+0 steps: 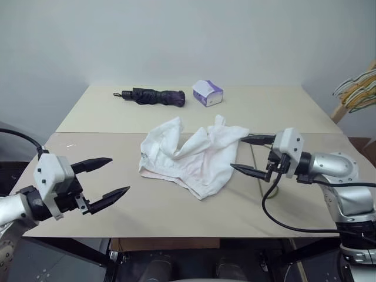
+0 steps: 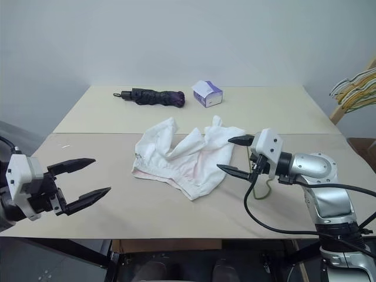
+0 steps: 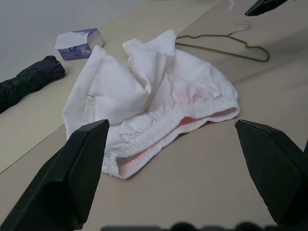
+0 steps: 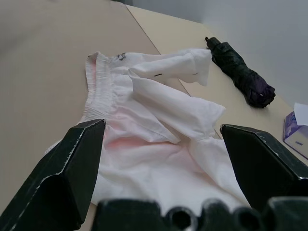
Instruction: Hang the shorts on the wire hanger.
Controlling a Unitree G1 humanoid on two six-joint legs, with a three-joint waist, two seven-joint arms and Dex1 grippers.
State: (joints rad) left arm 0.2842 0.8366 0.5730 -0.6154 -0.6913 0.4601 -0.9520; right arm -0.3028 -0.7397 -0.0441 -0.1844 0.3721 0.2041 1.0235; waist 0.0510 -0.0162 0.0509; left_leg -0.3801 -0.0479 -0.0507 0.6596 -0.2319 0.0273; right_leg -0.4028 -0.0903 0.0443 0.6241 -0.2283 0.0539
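The white shorts (image 1: 191,155) lie crumpled in the middle of the table, elastic waistband toward the near edge, pink lining showing. The thin wire hanger (image 3: 219,52) lies flat on the table just right of them, partly hidden behind my right arm. My right gripper (image 1: 238,153) hovers at the right edge of the shorts, open and holding nothing, pointing left at the fabric. Over the near left corner of the table, my left gripper (image 1: 117,175) is open and empty, well apart from the shorts and pointing toward them.
A folded dark umbrella (image 1: 155,97) and a white-and-purple tissue box (image 1: 208,93) sit at the far side of the table (image 1: 88,141). Bunched pale hangers (image 1: 358,88) hang on a wooden rack beyond the right edge.
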